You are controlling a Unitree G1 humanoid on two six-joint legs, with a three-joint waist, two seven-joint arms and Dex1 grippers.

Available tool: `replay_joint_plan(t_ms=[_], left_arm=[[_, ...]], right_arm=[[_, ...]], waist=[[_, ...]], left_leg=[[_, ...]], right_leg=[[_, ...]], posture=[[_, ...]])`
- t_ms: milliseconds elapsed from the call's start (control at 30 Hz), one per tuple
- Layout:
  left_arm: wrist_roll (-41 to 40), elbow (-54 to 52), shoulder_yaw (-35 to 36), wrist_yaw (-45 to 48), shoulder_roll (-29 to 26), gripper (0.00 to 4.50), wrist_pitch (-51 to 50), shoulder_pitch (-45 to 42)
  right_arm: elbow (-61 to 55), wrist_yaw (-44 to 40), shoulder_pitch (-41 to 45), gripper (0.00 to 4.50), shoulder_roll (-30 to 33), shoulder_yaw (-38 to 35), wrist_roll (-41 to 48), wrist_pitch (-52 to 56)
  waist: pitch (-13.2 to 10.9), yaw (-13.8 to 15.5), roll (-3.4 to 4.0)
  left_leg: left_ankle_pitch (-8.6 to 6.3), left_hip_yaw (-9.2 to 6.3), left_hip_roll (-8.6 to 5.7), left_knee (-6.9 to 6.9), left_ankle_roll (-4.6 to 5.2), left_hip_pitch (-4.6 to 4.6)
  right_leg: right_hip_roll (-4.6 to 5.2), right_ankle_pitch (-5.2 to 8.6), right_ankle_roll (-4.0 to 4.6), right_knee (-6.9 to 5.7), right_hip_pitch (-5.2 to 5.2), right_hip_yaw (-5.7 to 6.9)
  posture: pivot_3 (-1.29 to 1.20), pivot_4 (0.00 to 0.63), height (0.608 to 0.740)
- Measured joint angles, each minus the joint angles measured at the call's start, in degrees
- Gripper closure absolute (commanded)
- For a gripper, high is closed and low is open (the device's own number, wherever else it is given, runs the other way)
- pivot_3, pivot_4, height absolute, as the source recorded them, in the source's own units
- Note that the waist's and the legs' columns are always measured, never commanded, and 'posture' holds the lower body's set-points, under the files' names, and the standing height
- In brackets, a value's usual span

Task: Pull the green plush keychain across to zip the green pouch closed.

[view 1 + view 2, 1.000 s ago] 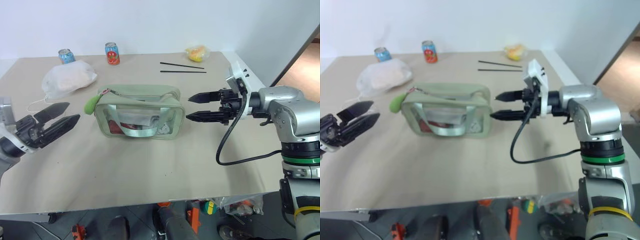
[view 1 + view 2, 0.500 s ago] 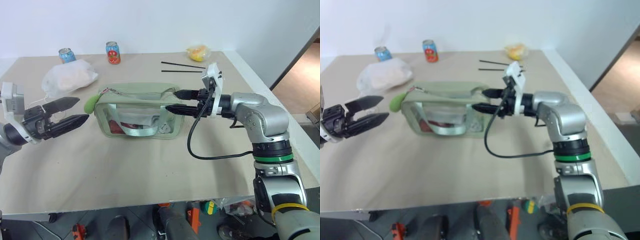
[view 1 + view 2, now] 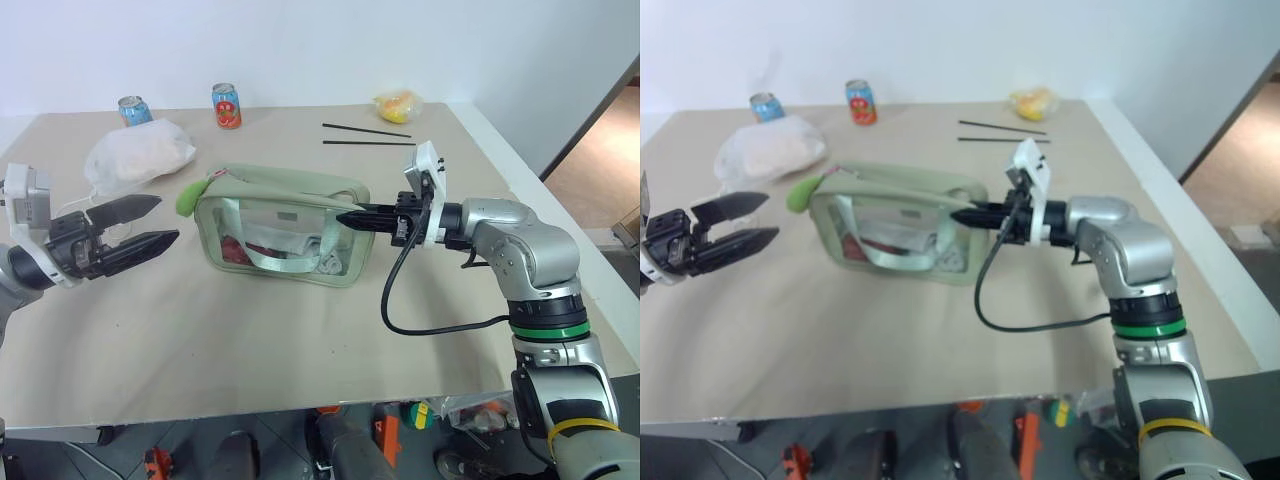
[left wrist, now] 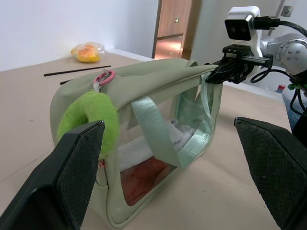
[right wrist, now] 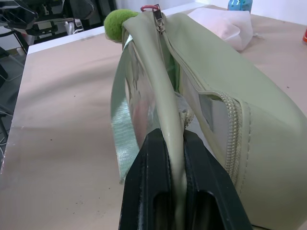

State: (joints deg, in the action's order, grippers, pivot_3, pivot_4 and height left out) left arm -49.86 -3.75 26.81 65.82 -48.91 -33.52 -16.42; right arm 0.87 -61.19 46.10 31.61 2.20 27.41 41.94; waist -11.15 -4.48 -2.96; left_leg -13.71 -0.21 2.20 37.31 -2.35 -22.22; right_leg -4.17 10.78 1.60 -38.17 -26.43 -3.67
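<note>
right gripper [image 3: 347,218]: centre frame, clamped on green pouch [image 3: 282,222] right end | left gripper [image 3: 157,222]: left edge, fingers spread, empty | green plush keychain [image 3: 189,197]: pouch's left end

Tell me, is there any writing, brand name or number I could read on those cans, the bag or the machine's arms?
No text can be read anywhere in these pictures.
red can: bright printing on its side, too small and blurred to read.
blue can: markings too small to read.
green pouch: a small pale tag on its clear side, nothing legible on it.
</note>
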Motion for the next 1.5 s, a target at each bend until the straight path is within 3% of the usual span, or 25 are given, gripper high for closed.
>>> replay_joint_plan(t_ms=[567, 600, 1000, 1233, 1500], left_arm=[[6.67, 9.97, -7.90, 1.60, 0.98, 0.00, 1.36, -8.16], [7.18, 10.05, -8.64, 1.86, 0.98, 0.54, 1.35, -8.24], [8.38, 12.22, -8.95, 2.15, 1.14, 4.46, 2.03, -10.77], [8.29, 12.17, -8.87, 0.57, 2.72, 4.46, 2.17, -12.20], [-0.07, 9.79, -7.57, -7.11, 6.21, 4.46, -5.72, -25.50]], right_arm=[[-0.94, -0.76, -0.82, 4.47, -0.06, 1.80, -0.16, -1.66], [-1.11, -0.50, -0.90, 4.50, -0.06, 1.82, -0.17, -1.68], [-1.93, 0.60, -1.80, 4.50, -0.06, 1.89, -0.17, -1.73], [-1.92, 1.29, -1.84, 4.50, -0.11, 1.95, -0.22, -1.92], [-2.59, 2.62, -2.56, 4.50, -2.36, 2.27, -0.44, -2.20]], waist=[[0.01, -0.11, -0.01], [0.01, -0.09, -0.01], [0.01, -0.05, -0.01], [0.02, 0.02, -0.02], [0.05, -0.52, -0.07]], left_leg=[[0.00, 0.02, 0.28, 0.00, 0.00, 0.04], [0.00, 0.01, 0.29, 0.00, 0.00, 0.04], [0.00, 0.01, 0.38, 0.00, 0.00, 0.08], [0.00, 0.00, 0.39, 0.02, 0.00, 0.08], [0.00, 0.21, 0.45, 0.02, 0.00, 0.02]], right_leg=[[-0.27, -0.02, 0.01, -0.02, 0.00, -0.01], [-0.30, -0.02, 0.01, -0.02, 0.00, 0.00], [-0.41, -0.04, 0.04, -0.03, 0.00, 0.01], [-0.42, -0.05, 0.04, -0.04, 0.01, 0.02], [-0.55, -0.17, 0.01, -0.09, 0.12, -0.26]], posture=[[0.00, 0.150, 0.740], [0.00, 0.150, 0.740], [0.00, 0.150, 0.740], [0.00, 0.150, 0.740], [0.00, 0.150, 0.740]])
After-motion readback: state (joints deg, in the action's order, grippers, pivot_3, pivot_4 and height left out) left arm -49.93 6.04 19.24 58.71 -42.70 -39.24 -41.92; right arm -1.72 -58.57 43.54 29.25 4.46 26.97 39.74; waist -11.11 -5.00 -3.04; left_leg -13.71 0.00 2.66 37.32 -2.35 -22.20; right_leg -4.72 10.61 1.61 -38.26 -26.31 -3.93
